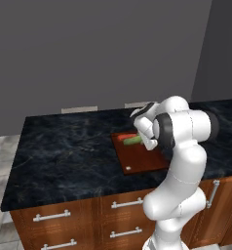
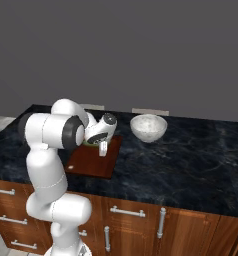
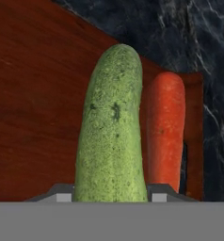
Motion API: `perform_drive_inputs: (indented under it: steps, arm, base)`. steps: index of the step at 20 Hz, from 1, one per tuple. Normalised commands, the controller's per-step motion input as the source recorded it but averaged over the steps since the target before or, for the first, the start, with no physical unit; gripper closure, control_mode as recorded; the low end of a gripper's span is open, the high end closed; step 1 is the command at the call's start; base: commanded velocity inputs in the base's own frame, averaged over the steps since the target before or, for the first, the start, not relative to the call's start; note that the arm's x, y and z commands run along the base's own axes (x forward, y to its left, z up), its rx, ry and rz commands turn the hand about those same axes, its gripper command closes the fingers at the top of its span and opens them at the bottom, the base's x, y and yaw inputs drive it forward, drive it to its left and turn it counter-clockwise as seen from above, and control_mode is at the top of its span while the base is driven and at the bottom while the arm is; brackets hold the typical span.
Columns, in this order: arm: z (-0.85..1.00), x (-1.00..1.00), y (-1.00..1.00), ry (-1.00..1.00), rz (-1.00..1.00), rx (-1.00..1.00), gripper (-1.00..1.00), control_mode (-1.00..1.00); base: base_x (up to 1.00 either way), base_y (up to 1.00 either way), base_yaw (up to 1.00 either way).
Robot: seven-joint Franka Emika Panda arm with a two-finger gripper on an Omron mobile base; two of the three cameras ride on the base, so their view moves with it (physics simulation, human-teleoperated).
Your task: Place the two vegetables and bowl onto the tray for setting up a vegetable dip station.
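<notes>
Low over the tray (image 1: 142, 161), arm folded, pincer (image 3: 111, 197) clasping cucumber (image 3: 113, 127) beside carrot (image 3: 165, 127).

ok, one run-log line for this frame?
gripper: shut on cucumber | carrot: beside it on tray | bowl: on counter, off tray

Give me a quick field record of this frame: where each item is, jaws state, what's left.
cucumber: lying on the board, between the jaws of the gripper
carrot: on the board, right beside the cucumber
board: flat on the dark counter, white spot near its front corner
bowl: on the counter, off the board, to its right in the right base view
jaws: closed around the cucumber, one on each side
remaining: bowl not yet on the board
</notes>
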Motion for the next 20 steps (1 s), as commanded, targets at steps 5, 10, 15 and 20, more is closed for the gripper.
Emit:
perform_drive_inputs:
  steps: [5, 10, 15, 20]
  arm:
    - [0.00, 0.00, 0.00, -0.06, 0.00, 0.00, 1.00, -1.00]
    - [0.06, 0.00, 0.00, -0.05, 0.00, 0.00, 1.00, -1.00]
    - [0.00, 0.11, 0.00, -0.03, 0.00, 0.00, 1.00, -1.00]
    - [0.00, 0.26, 0.00, -0.02, 0.00, 0.00, 1.00, -1.00]
  base:
    - [0.00, 0.00, 0.00]
    - [0.00, 0.00, 0.00]
    - [0.00, 0.00, 0.00]
    - [0.00, 0.00, 0.00]
